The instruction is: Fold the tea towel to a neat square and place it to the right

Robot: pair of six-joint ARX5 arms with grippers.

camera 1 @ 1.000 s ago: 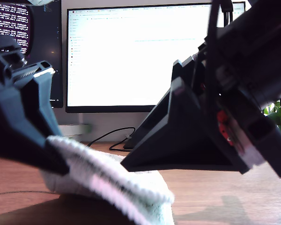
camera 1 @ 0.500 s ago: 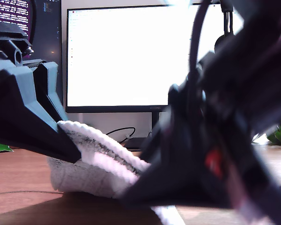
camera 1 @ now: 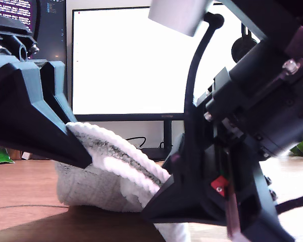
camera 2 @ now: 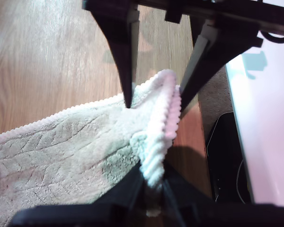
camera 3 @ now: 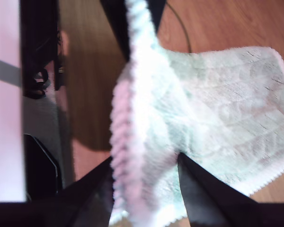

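My first gripper [camera 2: 154, 101] and my second gripper [camera 3: 144, 163] each pinch the tea towel's [camera 1: 106, 166] corded hem [camera 2: 158, 132], jaws narrowed, above the wooden desk [camera 2: 52, 56].

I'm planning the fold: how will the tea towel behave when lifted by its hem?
The tea towel is probably floppy: between my first gripper and my second gripper its hem sags and bunches. It looks light for its size, being thin plush. The thick ribbed hem likely gives the fingers good purchase, so slipping seems unlikely.
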